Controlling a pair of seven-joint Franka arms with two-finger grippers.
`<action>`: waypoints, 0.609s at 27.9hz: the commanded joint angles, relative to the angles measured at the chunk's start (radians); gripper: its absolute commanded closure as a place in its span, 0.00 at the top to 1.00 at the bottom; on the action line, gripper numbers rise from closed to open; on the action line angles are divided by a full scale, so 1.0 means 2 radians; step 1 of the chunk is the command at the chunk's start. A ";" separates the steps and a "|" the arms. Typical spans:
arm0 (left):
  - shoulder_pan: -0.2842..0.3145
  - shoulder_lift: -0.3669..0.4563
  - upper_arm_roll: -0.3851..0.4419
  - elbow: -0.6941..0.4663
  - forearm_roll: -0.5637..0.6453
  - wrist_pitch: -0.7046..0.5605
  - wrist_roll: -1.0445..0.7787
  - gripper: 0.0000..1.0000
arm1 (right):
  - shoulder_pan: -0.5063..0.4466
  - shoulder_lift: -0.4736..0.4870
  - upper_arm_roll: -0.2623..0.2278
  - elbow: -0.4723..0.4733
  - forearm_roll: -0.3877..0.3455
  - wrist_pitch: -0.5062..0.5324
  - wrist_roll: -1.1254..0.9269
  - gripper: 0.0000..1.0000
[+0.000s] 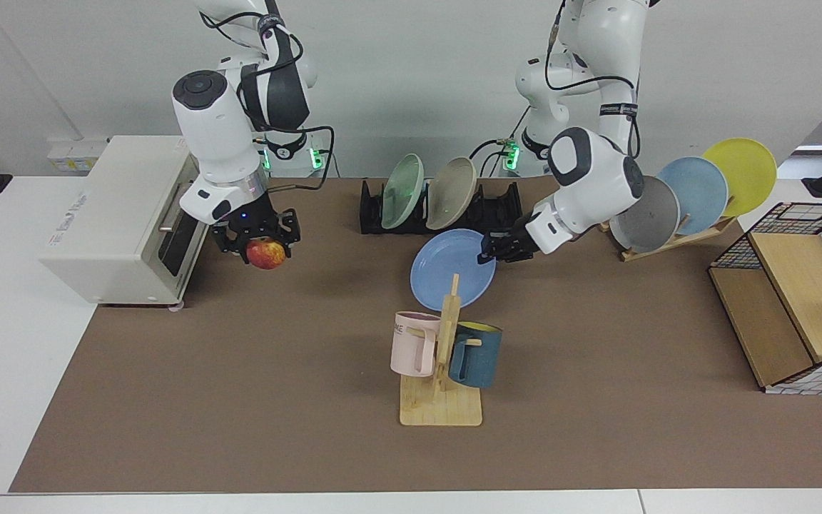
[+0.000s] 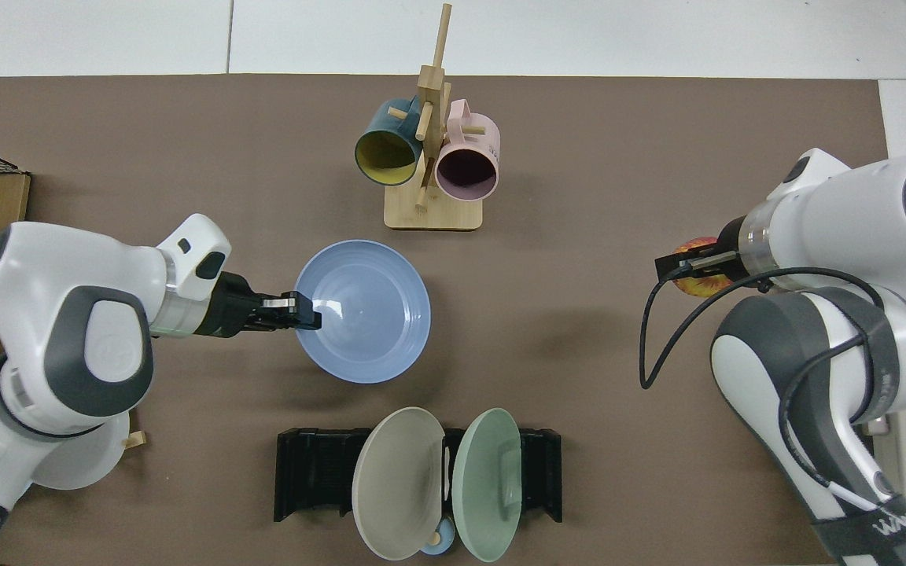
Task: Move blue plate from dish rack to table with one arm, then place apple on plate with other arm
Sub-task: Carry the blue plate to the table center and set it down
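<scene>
The blue plate (image 1: 450, 268) (image 2: 365, 311) lies nearly flat, low over the brown table (image 1: 240, 400) between the dish rack (image 1: 496, 214) (image 2: 311, 472) and the mug tree. My left gripper (image 1: 488, 255) (image 2: 305, 318) is shut on the plate's rim, on the side away from the apple. The red and yellow apple (image 1: 266, 253) (image 2: 697, 267) hangs above the table beside the white oven, with my right gripper (image 1: 257, 239) (image 2: 685, 267) shut on it. The rack holds a pale green plate and a beige plate.
A wooden mug tree (image 1: 443, 357) (image 2: 429, 157) with a pink and a teal mug stands just in front of the blue plate. A white toaster oven (image 1: 118, 221) sits by the apple. A wooden stand (image 1: 675, 235) holds grey, sky-blue and yellow plates. A wire crate (image 1: 796, 300) stands beyond it.
</scene>
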State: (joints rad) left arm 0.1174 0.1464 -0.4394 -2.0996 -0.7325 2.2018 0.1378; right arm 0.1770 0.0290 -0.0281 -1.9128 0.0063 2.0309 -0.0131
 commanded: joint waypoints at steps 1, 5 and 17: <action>-0.021 0.012 -0.013 0.007 -0.009 0.042 -0.025 0.00 | -0.006 -0.001 0.003 -0.001 0.007 -0.004 -0.016 0.08; -0.056 0.023 -0.017 0.004 0.007 0.111 -0.035 0.00 | -0.006 -0.001 0.003 -0.002 0.007 -0.004 -0.015 0.08; -0.071 0.030 -0.017 0.001 0.010 0.135 -0.043 0.44 | -0.006 -0.002 0.003 -0.005 0.007 -0.004 -0.015 0.08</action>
State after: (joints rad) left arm -0.0164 0.2018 -0.4806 -2.0999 -0.7283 2.4508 0.0658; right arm 0.1769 0.0315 -0.0283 -1.9156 0.0063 2.0309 -0.0131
